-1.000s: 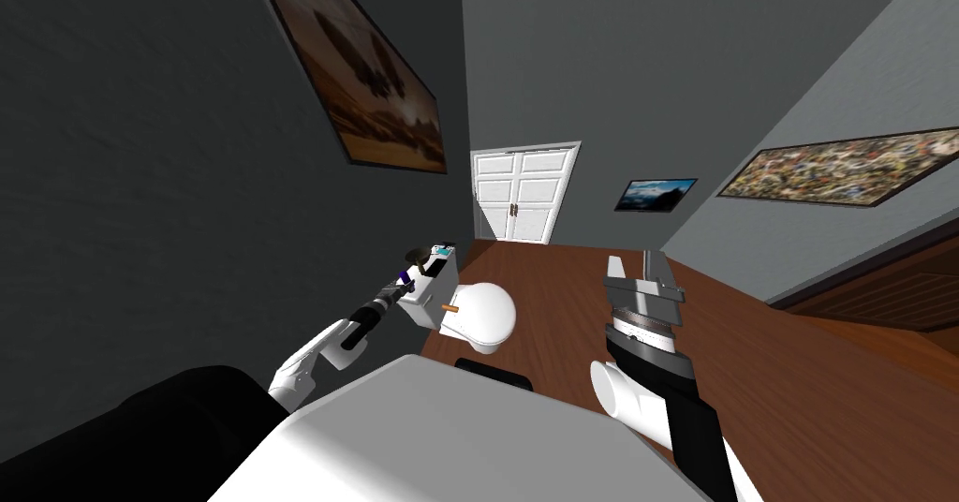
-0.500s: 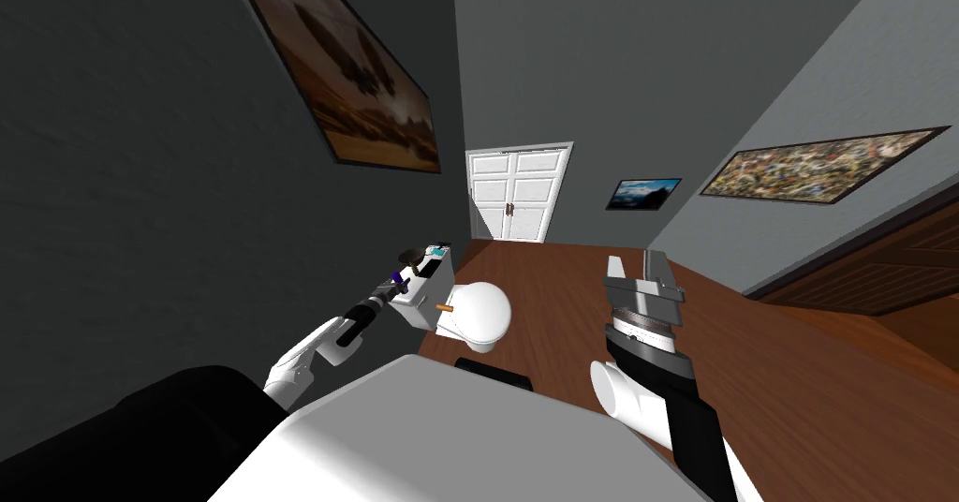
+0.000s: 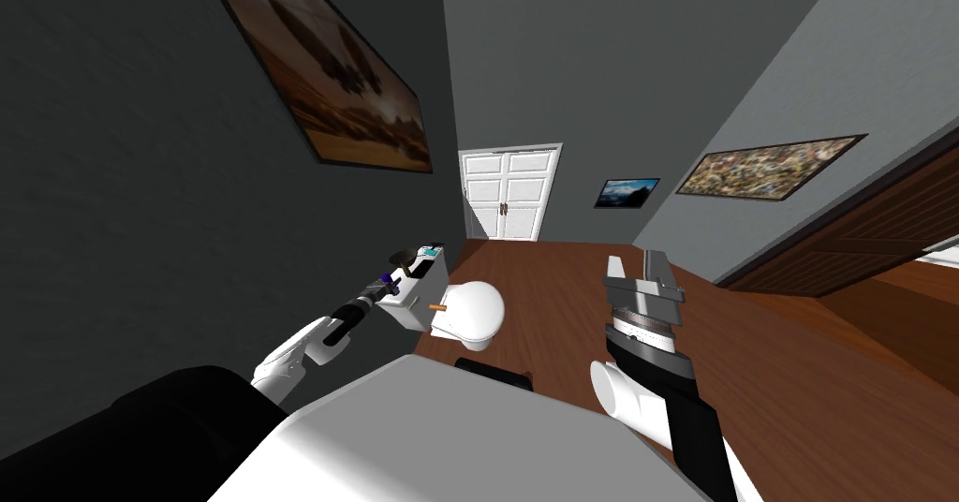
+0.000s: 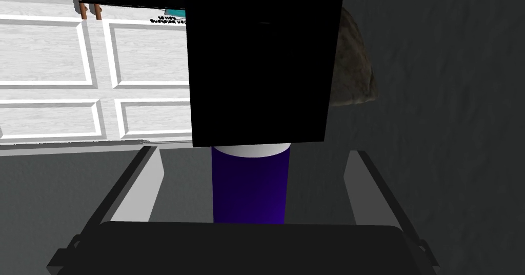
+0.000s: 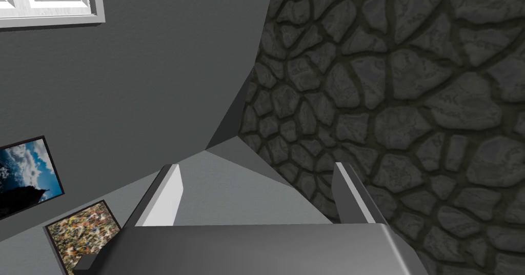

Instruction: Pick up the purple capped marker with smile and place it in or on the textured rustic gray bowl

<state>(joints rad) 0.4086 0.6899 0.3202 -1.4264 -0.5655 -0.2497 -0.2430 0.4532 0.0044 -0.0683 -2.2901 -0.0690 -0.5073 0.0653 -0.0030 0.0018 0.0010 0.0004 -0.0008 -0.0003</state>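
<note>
Marker point(image 4: 250, 184) near bowl point(image 4: 354, 61), untouched between spread left gripper point(image 4: 254, 153) fingers point(image 4: 141, 190); risks rolling away from bowl if nudged off-centre; right gripper point(image 5: 256, 167) spread too.

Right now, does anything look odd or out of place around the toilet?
Yes. A rough grey bowl and a small box sit on the toilet tank, an unusual spot. The purple-capped marker lies between the left claw's open fingers, touching neither.
</note>
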